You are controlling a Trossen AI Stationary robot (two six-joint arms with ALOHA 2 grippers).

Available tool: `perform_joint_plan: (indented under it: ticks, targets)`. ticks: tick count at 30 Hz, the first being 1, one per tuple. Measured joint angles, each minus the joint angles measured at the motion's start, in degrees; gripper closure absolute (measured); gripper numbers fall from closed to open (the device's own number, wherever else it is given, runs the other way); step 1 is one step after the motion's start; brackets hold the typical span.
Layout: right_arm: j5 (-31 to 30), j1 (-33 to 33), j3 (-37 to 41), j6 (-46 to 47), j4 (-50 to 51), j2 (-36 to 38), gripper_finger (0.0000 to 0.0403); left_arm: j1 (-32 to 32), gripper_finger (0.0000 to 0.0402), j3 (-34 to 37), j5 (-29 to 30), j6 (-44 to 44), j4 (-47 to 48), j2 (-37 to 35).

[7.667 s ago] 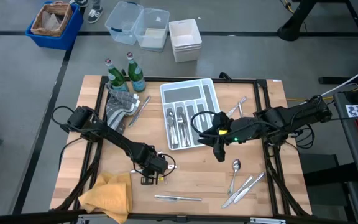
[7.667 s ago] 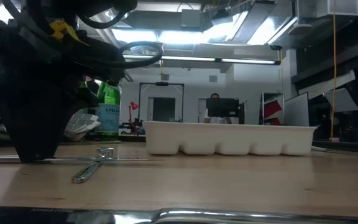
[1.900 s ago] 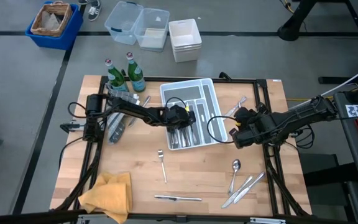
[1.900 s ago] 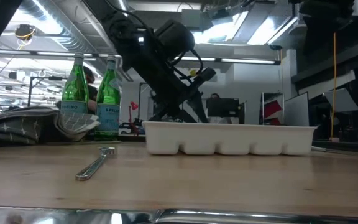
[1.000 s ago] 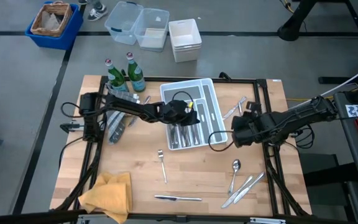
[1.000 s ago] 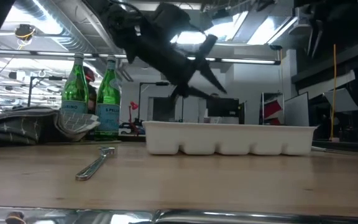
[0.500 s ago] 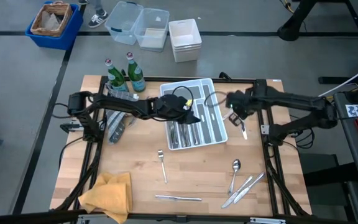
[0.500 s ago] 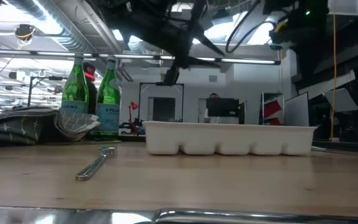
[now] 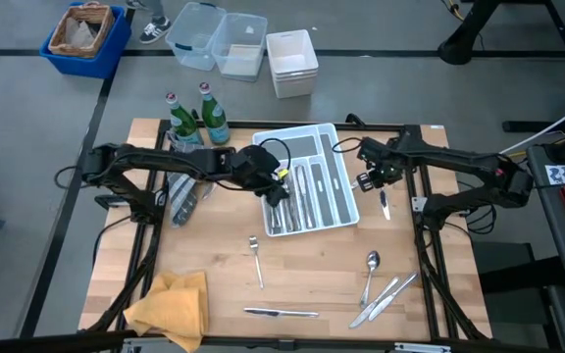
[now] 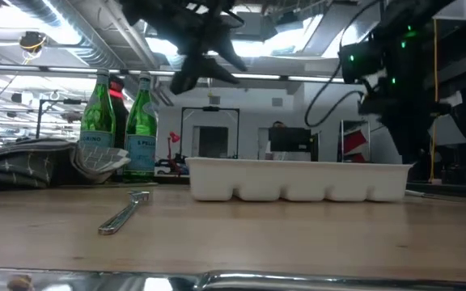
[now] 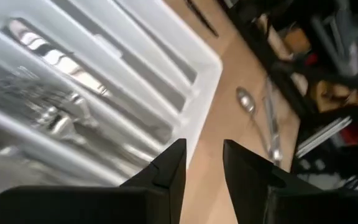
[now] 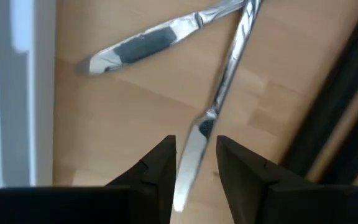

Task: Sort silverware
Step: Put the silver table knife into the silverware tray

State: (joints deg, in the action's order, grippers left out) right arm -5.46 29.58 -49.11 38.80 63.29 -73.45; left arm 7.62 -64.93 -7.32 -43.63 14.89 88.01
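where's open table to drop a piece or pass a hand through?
Bare wood: between the yellow cloth and the loose fork, and the strip between that fork and the spoon, below the white tray. Crowded: bottles and grey towel at the far left corner, left gripper over the tray, right gripper over knives beside it.

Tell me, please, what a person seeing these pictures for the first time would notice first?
Probably the white tray at the middle of the table, already holding several pieces of silverware. Both dark arms reach toward it: the left gripper is over its left part, while the right gripper hovers beside its right edge, above a knife on the wood.
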Motion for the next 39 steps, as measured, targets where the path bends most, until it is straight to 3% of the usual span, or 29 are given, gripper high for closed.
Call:
perform_joint_plan:
  ticks: [14,39]
  targets:
    - [3.0,10.4,11.1,-0.3,-13.1,0.0,0.0283,0.0,0.0306,0.0,0.0,6.2,6.1,-1.7]
    - [4.4,12.9,18.9,-0.3,-22.7,-0.6,0.0285,-0.1,0.0306,0.0,0.0,6.6,7.3,-1.6]
